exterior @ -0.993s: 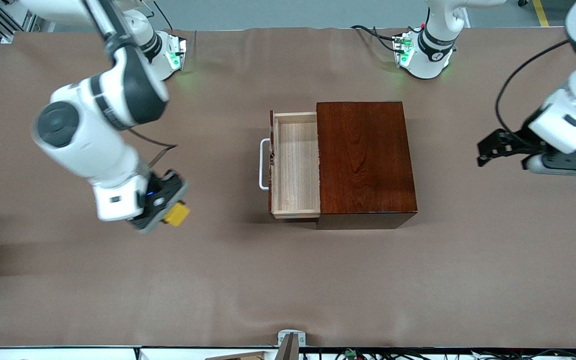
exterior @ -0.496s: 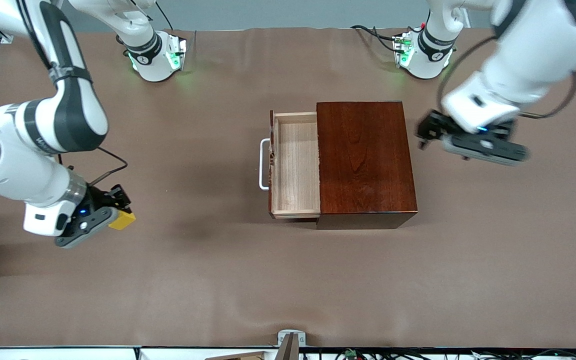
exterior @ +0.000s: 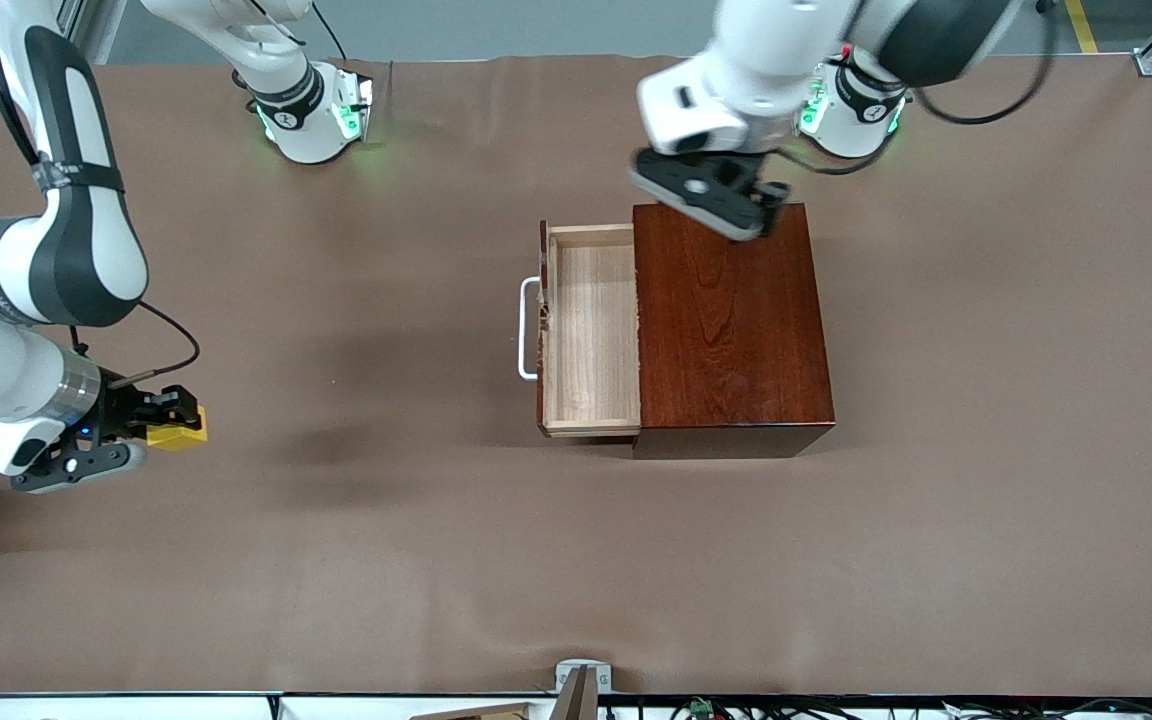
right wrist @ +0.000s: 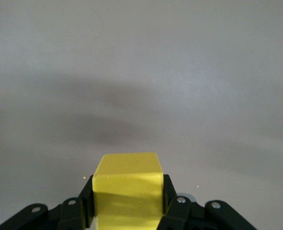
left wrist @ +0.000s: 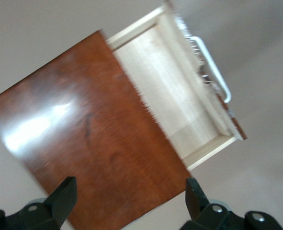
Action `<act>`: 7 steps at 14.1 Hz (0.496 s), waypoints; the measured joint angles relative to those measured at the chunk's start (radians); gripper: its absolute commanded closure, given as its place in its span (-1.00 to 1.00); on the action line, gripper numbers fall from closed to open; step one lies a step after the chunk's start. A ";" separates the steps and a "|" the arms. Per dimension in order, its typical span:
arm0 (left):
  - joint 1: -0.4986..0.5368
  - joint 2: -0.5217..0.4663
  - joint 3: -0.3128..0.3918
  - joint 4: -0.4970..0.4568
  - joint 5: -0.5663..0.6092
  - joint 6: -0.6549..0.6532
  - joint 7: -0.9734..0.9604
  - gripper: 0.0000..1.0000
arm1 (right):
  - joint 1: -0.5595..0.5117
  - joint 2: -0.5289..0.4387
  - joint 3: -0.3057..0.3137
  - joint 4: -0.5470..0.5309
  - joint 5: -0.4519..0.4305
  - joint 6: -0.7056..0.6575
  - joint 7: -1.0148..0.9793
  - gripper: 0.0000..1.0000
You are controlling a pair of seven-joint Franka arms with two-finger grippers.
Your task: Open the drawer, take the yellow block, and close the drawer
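Yellow block [exterior: 179, 434]: pinched in my right hand [exterior: 161, 425], over bare desk [exterior: 386, 560], well apart from the drawer [exterior: 591, 330].
Drawer: pulled out, tray empty.
Left hand [left wrist: 131, 203]: spread, empty, over the box [exterior: 731, 320].
Done: opening, taking.
Left: closing.

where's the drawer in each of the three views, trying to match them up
Front view: the drawer stands pulled out of the wooden box, toward the right arm's end of the table.
Left wrist view: the drawer shows open, beside the box top.
Right wrist view: not in it.
Shared landmark: the white handle.
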 measured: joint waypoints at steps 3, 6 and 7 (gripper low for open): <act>-0.116 0.107 -0.013 0.047 0.066 0.072 0.075 -1.00 | -0.030 0.035 -0.002 -0.008 -0.004 0.002 0.141 1.00; -0.219 0.268 -0.009 0.165 0.090 0.144 0.106 -1.00 | -0.044 0.092 -0.002 -0.009 -0.019 0.040 0.248 1.00; -0.246 0.319 -0.002 0.194 0.104 0.192 0.132 -1.00 | -0.045 0.112 -0.002 -0.009 -0.023 0.062 0.278 1.00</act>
